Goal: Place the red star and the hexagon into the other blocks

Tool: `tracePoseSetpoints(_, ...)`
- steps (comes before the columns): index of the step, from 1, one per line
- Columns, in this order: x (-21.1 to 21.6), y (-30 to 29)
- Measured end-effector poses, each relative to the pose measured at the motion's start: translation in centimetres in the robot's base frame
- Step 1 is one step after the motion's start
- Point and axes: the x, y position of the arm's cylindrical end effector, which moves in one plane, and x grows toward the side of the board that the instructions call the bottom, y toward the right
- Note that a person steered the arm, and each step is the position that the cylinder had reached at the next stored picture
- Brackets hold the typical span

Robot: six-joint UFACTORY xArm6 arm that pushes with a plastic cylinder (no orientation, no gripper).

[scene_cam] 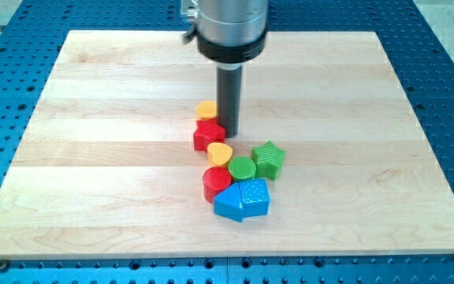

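Pushing end: my tip was down at the board, just right of the red star, touching or nearly so; could not tell which.
Jaws: none on this rig, only a straight dark rod under a grey cylinder housing; nothing was gripped.
Yellow hexagon: sat just above the red star, touching it, just left of the rod.
Red star: lay at the top of the cluster, its lower right edge against the yellow heart.
Yellow heart: was between the red star and the red cylinder.
Green cylinder: was right of the heart, touching the green star.
Green star: was the rightmost piece of the cluster.
Red cylinder: was at lower left, beside the blue blocks.
Blue blocks: blue triangle and blue cube were side by side at the view's bottom of the cluster.
Wooden board: lay on a blue perforated table.
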Motion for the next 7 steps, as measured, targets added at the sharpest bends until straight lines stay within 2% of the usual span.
tracePoseSetpoints(1,-0.1,-0.5)
tracePoseSetpoints(2,-2.4,0.3)
tracePoseSetpoints(3,-8.5,2.6)
tracePoseSetpoints(4,-11.6,-0.5)
tracePoseSetpoints(5,-10.3,-5.9)
tracePoseSetpoints(6,-3.3,-5.9)
tracePoseSetpoints(7,-6.3,-4.4)
